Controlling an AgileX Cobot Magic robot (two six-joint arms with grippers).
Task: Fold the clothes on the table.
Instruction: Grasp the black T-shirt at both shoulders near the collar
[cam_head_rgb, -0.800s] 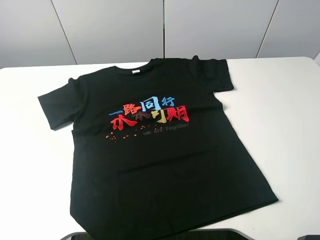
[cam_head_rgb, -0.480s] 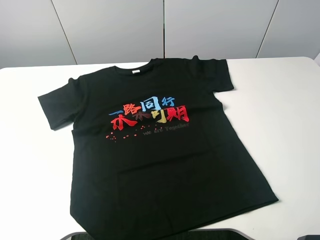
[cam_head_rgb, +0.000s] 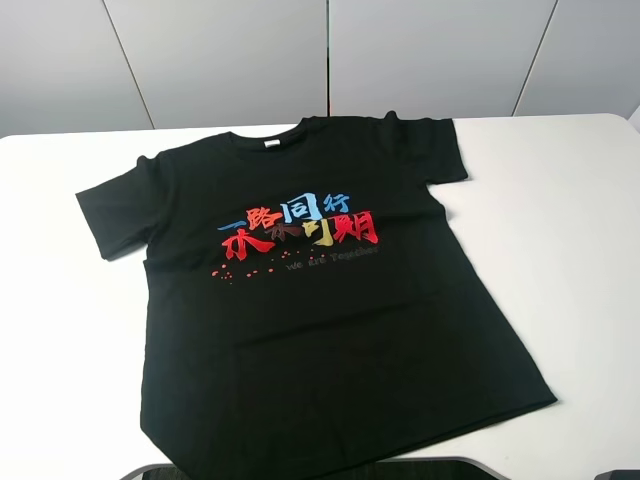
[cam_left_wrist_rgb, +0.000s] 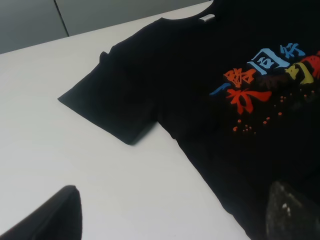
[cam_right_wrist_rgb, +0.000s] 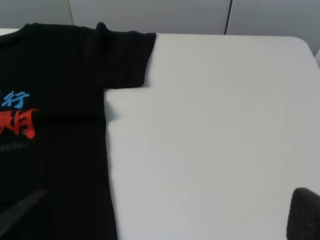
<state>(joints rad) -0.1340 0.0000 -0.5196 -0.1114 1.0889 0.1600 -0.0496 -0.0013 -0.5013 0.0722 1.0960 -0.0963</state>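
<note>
Zero folds yet: T-shirt (cam_head_rgb: 320, 300) flat. Left gripper (cam_left_wrist_rgb: 170, 220), right gripper (cam_right_wrist_rgb: 162, 215) released, empty, at T-shirt's sides; next, pinch a sleeve (cam_head_rgb: 120, 210).

The shirt (cam_head_rgb: 330, 350) is plain black. Across its chest run characters (cam_head_rgb: 300, 228) in red, blue and orange-yellow, with small red dots (cam_head_rgb: 240, 272) and faint grey lettering (cam_head_rgb: 330, 263) below them. Its neck label (cam_head_rgb: 272, 143) is white. The desk (cam_head_rgb: 570, 220) is plain white. The wall (cam_head_rgb: 220, 60) is pale grey with dark seams.
</note>
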